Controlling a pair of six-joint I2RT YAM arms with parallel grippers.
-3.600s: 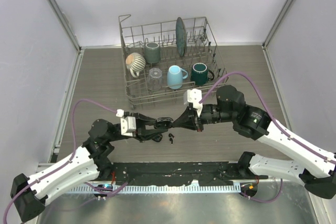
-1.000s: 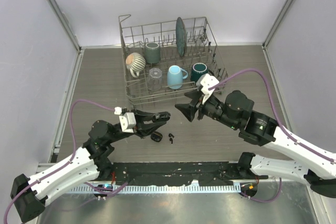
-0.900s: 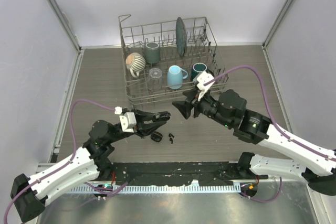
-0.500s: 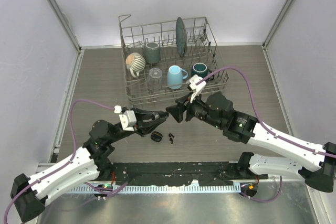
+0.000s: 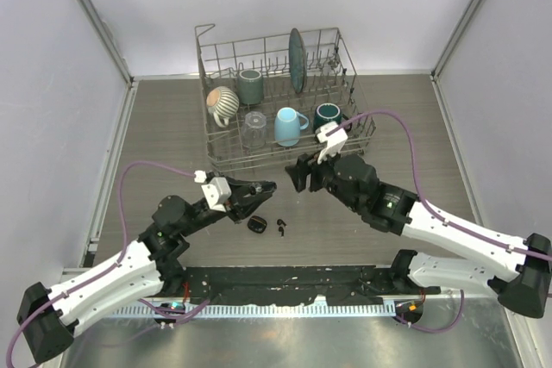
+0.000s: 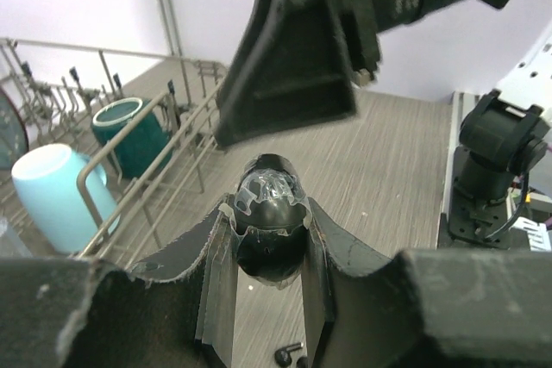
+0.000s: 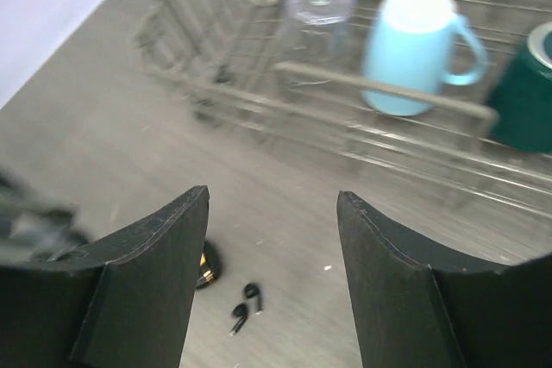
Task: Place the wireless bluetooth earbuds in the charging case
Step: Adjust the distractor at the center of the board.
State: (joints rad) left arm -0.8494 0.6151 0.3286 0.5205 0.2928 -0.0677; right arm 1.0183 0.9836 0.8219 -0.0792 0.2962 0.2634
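Observation:
My left gripper is shut on a small black oval charging case, held well above the table. In the left wrist view the case sits wedged between the fingers, its rounded end poking out past the tips. Two tiny black wireless bluetooth earbuds lie together on the wooden table, also seen as small black earbuds between my right fingers. Beside them lies another small black piece with gold contacts. My right gripper hangs open and empty above the table, just right of the held case.
A wire dish rack stands behind both grippers. It holds a light blue mug, a dark green mug, a striped mug, a glass and an upright plate. Grey walls border the table.
The right gripper swung left toward the held case, then drew back a little to the right, its jaws much wider. The left gripper, still shut on the case, shifted slightly.

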